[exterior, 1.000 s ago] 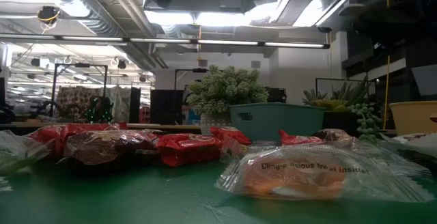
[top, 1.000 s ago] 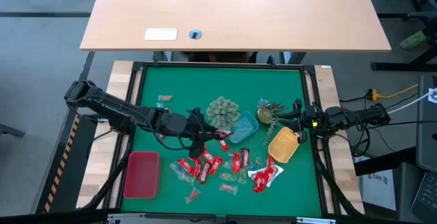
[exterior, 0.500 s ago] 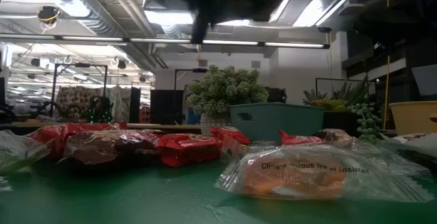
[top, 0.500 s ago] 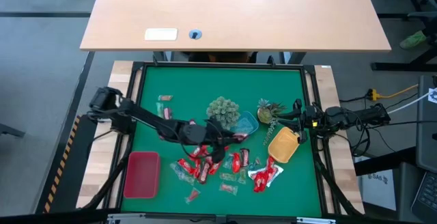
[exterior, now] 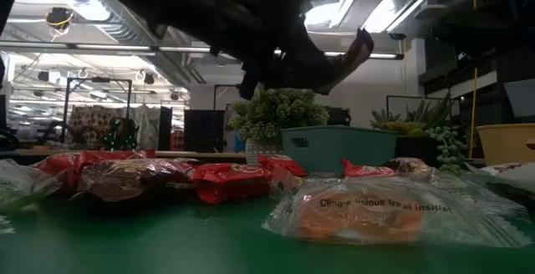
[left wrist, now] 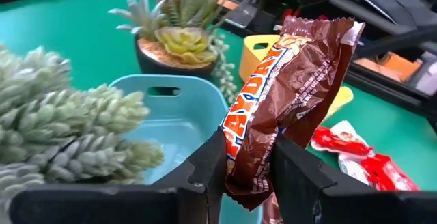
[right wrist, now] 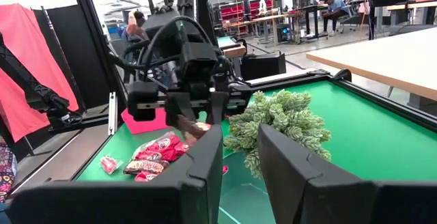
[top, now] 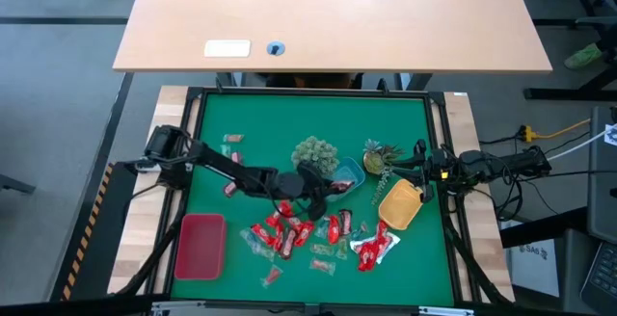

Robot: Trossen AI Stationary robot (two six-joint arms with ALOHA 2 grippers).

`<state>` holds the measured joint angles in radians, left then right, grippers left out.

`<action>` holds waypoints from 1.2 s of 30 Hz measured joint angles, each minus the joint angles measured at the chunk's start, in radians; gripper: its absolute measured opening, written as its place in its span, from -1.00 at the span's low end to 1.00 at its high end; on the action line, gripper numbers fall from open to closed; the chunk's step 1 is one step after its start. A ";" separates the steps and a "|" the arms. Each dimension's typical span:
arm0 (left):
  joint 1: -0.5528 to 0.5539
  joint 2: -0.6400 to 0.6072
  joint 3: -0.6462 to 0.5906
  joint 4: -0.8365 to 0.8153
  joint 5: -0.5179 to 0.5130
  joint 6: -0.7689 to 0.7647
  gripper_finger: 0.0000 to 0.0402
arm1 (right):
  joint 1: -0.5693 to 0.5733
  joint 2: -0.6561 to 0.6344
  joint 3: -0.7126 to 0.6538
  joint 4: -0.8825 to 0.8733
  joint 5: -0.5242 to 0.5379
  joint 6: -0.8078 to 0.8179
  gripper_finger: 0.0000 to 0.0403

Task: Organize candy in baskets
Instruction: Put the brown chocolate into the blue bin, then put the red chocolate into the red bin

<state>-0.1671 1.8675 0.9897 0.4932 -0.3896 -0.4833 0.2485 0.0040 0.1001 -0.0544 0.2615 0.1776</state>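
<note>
My left gripper (top: 326, 187) reaches from the table's left to the near left rim of the pale blue basket (top: 345, 174) and is shut on a brown candy bar (left wrist: 290, 80). In the low view it hangs dark over the pile, with the bar's end (exterior: 355, 53) sticking out. Red and brown candy (top: 294, 231) lies in a heap on the green mat. The red basket (top: 200, 246) sits at the near left and the yellow basket (top: 400, 203) at the right. My right gripper (right wrist: 239, 152) waits open at the table's right edge. My left gripper pinches the brown bar near its lower end (left wrist: 249, 157) between its two fingers (left wrist: 208, 166). The fingers come from the table's left, slanting a little downward, and lie across the bar. The bar juts out past the fingertips, lifted clear above the blue basket (left wrist: 171, 115).
A pale green bushy plant (top: 315, 154) stands just beyond my left gripper, and a succulent in a pot (top: 379, 154) sits right of the blue basket. About four small sweets (top: 231, 140) lie at the far left of the mat. Clear-wrapped sweets (exterior: 376, 211) lie near the front edge.
My left gripper has gone down and toward the table's right, from over the candy heap to the blue basket's rim, carrying the brown bar. It has dropped into the low view. My right arm has kept still.
</note>
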 joint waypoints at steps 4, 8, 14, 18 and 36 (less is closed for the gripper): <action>0.013 0.001 0.000 -0.003 -0.002 -0.032 -0.50 | 0.000 0.000 0.000 0.000 0.000 0.000 -0.53; 0.013 0.001 0.000 -0.004 -0.002 -0.034 -0.50 | 0.000 0.000 0.000 0.000 0.000 0.000 -0.53; 0.013 0.001 0.000 -0.006 -0.002 -0.039 -0.50 | 0.000 0.000 0.000 0.000 0.000 0.000 -0.53; 0.013 0.001 0.000 -0.006 -0.002 -0.039 -0.50 | 0.000 0.000 0.000 0.000 0.000 0.000 -0.53; 0.022 0.001 0.000 -0.006 -0.002 -0.065 -0.01 | 0.000 0.000 0.000 0.002 0.000 0.000 -0.53</action>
<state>-0.1448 1.8683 0.9894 0.4873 -0.3916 -0.5482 0.2485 0.0040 0.1001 -0.0529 0.2611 0.1780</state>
